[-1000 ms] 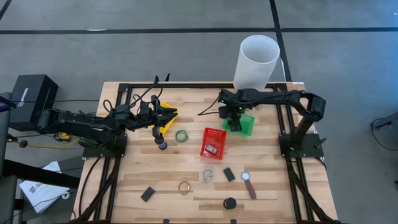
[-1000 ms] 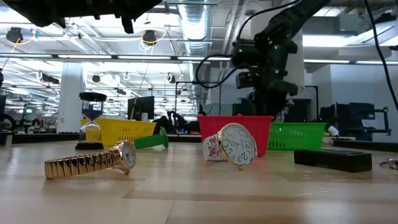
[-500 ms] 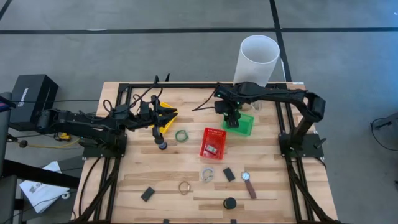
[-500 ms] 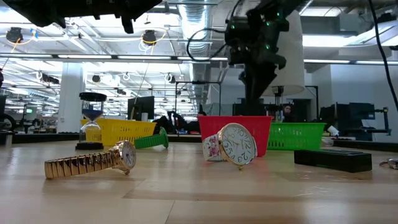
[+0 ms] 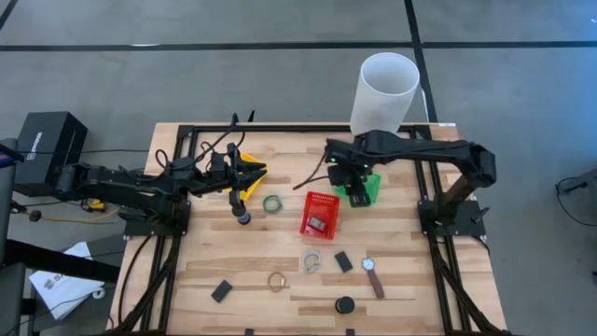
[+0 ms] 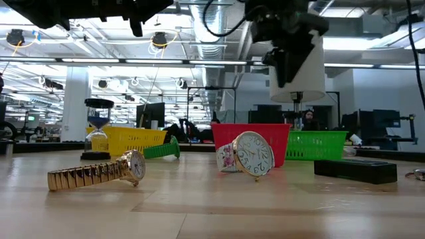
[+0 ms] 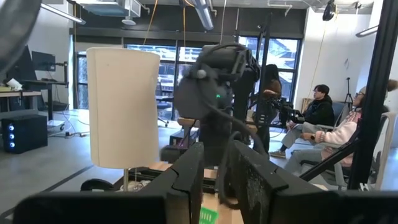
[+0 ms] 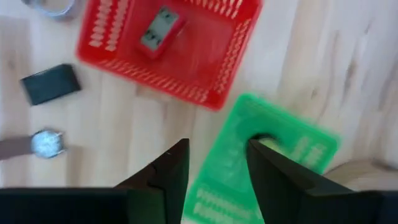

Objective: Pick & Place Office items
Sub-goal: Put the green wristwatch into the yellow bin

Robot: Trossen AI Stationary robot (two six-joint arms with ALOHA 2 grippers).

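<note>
My right gripper (image 5: 347, 179) hangs open and empty above the green basket's (image 5: 366, 187) edge, next to the red basket (image 5: 320, 215). Its wrist view looks down on the green basket (image 8: 267, 162) and on the red basket (image 8: 174, 50), with a small block (image 8: 160, 28) lying inside it. My left gripper (image 5: 241, 182) waits over the yellow basket (image 5: 250, 173), fingers a narrow gap apart. On the table lie a green ring (image 5: 272, 203), a clear ring (image 5: 312, 261), a tan ring (image 5: 277, 280), two black rectangles (image 5: 343, 261) (image 5: 221, 291), a brown-strapped watch (image 5: 373, 276) and a black cylinder (image 5: 345, 305).
A tall white cylinder (image 5: 384, 89) stands at the far edge behind the right arm. A black-capped hourglass (image 6: 98, 126) stands beside the yellow basket. In the low view a gold watch (image 6: 99, 172) and a round-faced watch (image 6: 252, 154) lie near the camera. Black frame rails line both table sides.
My right gripper has risen out of the green basket, from low inside it to well above the baskets' rims, and has shifted slightly toward the red basket. My left arm has kept still.
</note>
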